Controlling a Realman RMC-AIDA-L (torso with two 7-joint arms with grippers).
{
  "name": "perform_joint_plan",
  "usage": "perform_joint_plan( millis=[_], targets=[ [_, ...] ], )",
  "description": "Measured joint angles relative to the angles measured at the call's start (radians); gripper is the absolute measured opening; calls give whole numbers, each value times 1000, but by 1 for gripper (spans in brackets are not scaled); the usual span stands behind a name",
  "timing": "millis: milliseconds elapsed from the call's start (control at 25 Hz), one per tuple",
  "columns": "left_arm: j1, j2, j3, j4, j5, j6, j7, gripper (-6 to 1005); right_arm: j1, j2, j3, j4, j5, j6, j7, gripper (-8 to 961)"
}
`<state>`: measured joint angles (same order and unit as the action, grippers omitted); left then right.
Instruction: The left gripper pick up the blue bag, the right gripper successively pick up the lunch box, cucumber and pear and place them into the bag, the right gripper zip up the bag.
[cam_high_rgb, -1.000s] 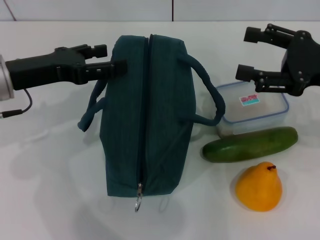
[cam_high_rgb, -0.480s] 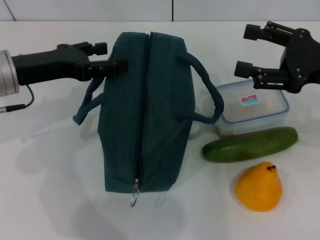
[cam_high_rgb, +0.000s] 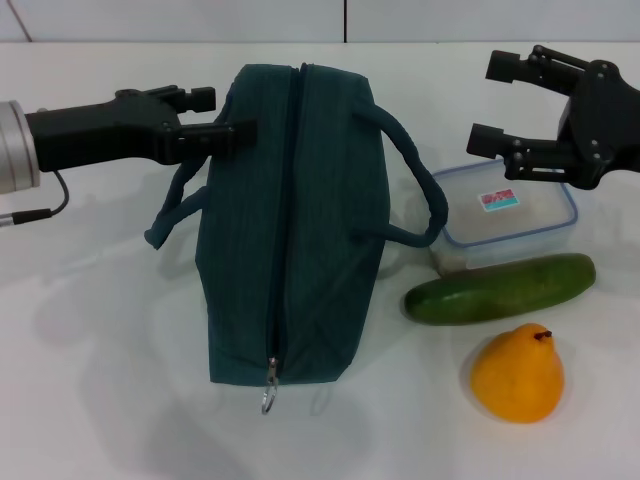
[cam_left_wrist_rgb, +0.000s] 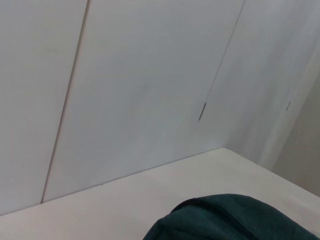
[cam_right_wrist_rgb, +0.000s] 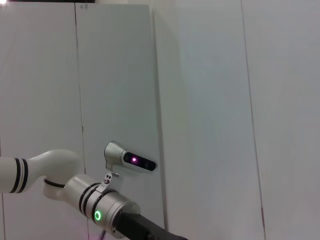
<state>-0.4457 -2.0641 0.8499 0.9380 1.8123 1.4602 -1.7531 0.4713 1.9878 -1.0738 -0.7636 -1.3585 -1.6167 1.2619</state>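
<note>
Left gripper (cam_high_rgb: 222, 122): jaws spread wide, nothing held, beside the dark teal fabric bag (cam_high_rgb: 290, 220)
Bag: zipped, laid on the white table (cam_high_rgb: 90, 350)
Right gripper (cam_high_rgb: 490, 105): jaws spread wide, nothing held, above the clear plastic lunch box (cam_high_rgb: 510, 215)
Green cucumber (cam_high_rgb: 500, 290): in front of the box
Yellow pear (cam_high_rgb: 518, 374): nearest the camera

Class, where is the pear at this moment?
In the head view, the pear sits on the table's right side, nearest the robot, just in front of the cucumber.
</note>
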Motion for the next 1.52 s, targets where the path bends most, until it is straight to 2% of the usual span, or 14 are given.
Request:
perform_joint_plan(
  millis=[360, 600, 720, 1120, 1520],
  targets=[
    [-2, 2, 1, 0, 4, 0, 6, 853, -12, 11, 0, 0, 1, 21, -1, 801],
    [-1, -7, 2, 1, 10, 0, 44, 646, -33, 23, 1, 10, 0, 36, -24, 796],
    [4, -11, -3, -2, 7, 0, 90, 504, -38, 25, 9, 30, 12, 36, -39, 793],
    [2, -22, 1, -9, 2, 0, 139, 44, -12, 32, 67, 281, 125, 92, -131, 784],
    [-1, -22, 34, -38, -23, 3, 211, 45, 8, 41, 69, 668, 523, 93, -156, 776]
  ],
)
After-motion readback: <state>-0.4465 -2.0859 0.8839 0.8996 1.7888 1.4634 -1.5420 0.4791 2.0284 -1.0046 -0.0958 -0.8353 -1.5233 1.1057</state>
